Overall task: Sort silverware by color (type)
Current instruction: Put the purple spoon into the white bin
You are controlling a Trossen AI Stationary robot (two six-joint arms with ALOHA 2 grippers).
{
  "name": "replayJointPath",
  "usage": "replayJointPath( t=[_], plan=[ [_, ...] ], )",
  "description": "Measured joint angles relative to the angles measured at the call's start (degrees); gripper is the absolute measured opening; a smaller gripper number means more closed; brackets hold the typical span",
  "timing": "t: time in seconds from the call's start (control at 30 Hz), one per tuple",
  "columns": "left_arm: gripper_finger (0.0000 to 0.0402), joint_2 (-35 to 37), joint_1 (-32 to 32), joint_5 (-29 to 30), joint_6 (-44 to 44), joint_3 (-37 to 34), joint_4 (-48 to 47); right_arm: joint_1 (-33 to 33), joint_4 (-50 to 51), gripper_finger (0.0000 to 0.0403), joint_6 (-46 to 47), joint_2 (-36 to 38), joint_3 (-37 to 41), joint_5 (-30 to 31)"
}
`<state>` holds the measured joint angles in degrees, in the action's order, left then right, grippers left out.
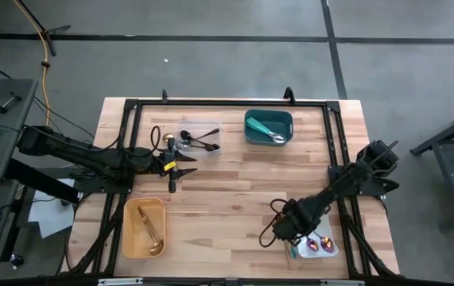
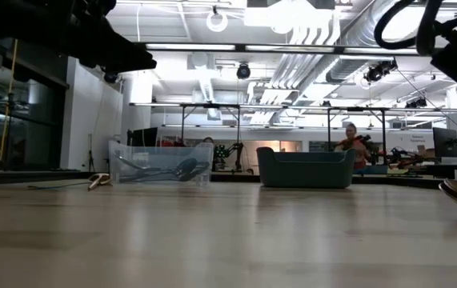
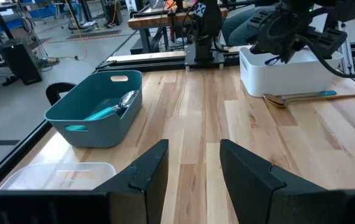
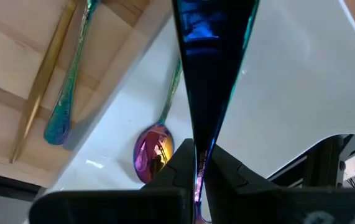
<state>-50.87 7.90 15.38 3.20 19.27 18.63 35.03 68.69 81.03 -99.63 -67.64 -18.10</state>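
Pinched in the clenched right gripper [image 4: 197, 177], an iridescent utensil [image 4: 211, 68] hung over the white bin [image 4: 276, 99]; released off-centre, it might have clipped the rim and fallen outside.

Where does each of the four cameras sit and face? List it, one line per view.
High: overhead, straight down; both arms, four bins.
Low: table height, level across; teal bin, clear bin.
Left wrist: over open left gripper toward white bin.
Right wrist: right gripper shut on iridescent utensil over white bin.
Shared: high and left wrist both show the teal bin.
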Motion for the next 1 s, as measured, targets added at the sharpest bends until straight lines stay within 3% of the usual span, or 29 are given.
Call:
replayJointPath(
  t=[0.2,0.4,0.6,0.8,1.0],
  plan=[
    [0.0139,0.0,0.0,0.0,-0.02,0.0,0.0,-0.16,-0.85,0.0007,0.51,1.12,-0.11,1.26],
    [0.0136,0.0,0.0,0.0,-0.02,0.0,0.0,0.42,0.47,0.0007,8.04,5.18,-0.02,3.52],
    [0.0136,0.0,0.01,0.0,-0.13,0.0,-0.58,0.45,-0.97,0.0007,8.6,5.73,0.55,2.45],
    [0.0136,0.0,0.02,0.0,-0.13,0.0,-0.87,0.43,-6.79,0.0007,8.53,5.68,6.4,-2.04],
    [0.0136,0.0,0.0,0.0,-0.06,0.0,-0.85,0.11,-9.18,0.0007,8.5,5.67,9.71,-2.1]
  ],
)
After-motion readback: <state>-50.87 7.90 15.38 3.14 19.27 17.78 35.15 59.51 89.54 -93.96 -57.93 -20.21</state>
